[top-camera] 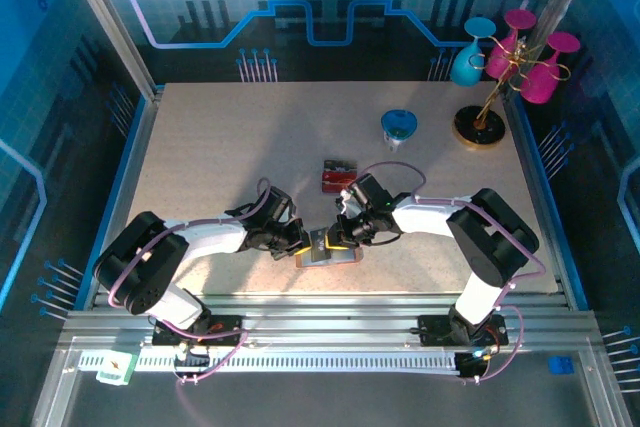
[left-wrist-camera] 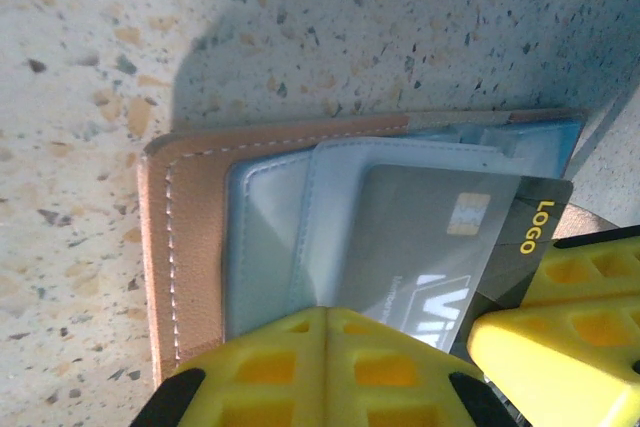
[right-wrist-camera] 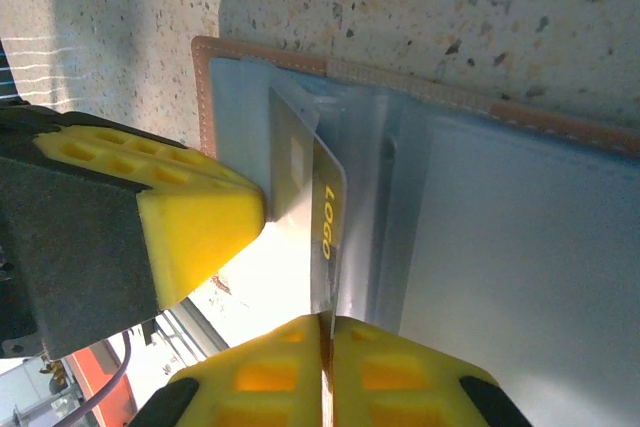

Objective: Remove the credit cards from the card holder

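Right gripper (right-wrist-camera: 325, 325): closed tight on the edge of the dark grey card (right-wrist-camera: 326, 212), which protrudes from the open card holder (left-wrist-camera: 190, 237). Left gripper (left-wrist-camera: 325, 317): fully closed, tips bearing on the card holder, which lies flat on the table (left-wrist-camera: 80, 57).

the table (top-camera: 220, 147) has a pale, flat top with lots of tiny dark and brown specks. the card holder (top-camera: 328, 253) lies open on it, near the front edge in the middle, brown side down and light blue side up. a little further back lies a red card (top-camera: 338, 179) with something dark on it. behind that stands a blue cup (top-camera: 400, 127). just beside the cup, to the right, stands a round dark stand (top-camera: 479, 129).
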Tool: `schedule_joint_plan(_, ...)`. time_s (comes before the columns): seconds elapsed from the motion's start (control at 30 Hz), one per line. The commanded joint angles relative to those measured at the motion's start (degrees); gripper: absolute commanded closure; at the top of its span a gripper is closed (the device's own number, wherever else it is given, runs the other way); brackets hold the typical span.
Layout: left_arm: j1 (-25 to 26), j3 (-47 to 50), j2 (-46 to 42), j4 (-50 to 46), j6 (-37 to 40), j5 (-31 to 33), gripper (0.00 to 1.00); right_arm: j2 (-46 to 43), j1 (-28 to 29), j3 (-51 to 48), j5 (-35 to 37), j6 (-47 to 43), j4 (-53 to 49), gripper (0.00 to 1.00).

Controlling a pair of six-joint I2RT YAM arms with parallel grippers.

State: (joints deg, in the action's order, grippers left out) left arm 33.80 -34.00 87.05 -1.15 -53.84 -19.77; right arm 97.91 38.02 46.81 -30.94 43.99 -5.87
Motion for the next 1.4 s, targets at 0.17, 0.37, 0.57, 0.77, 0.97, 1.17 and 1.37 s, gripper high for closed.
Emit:
schedule_joint_plan(0.17, 0.22, 1.08, -0.32, -4.02, 0.79, 1.58, 0.97, -1.58, -1.15, -0.97, -0.45, -0.40, -1.12, 0.93)
schedule_joint_plan(0.37, 0.30, 1.04, -0.28, -4.37, 1.02, 1.66, 0.97, -2.61, -1.63, -1.01, -0.26, -1.09, -2.52, 0.93)
schedule_joint_plan(0.57, 0.29, 1.08, -0.27, -4.13, 1.02, 1.64, 0.98, -3.60, -2.16, -1.27, -0.06, -1.66, -3.62, 0.93)
schedule_joint_plan(0.77, 0.27, 1.16, -0.42, -4.27, 1.02, 1.66, 0.97, -4.89, -2.89, -1.62, 0.14, -2.24, -4.76, 0.93)
schedule_joint_plan(0.97, 0.23, 1.03, -1.14, -4.87, 1.01, 1.84, 0.98, -6.04, -3.39, -1.67, 0.24, -2.72, -5.63, 0.93)
schedule_joint_plan(1.17, 0.24, 0.61, -2.65, -6.92, 1.62, 2.71, 0.97, -6.85, -3.83, -1.50, 0.46, -3.37, -6.78, 0.93)
schedule_joint_plan(1.37, 0.29, 0.16, -3.65, -8.32, 1.98, 3.05, 0.97, -8.03, -4.09, -1.02, 0.53, -3.56, -7.67, 0.93)
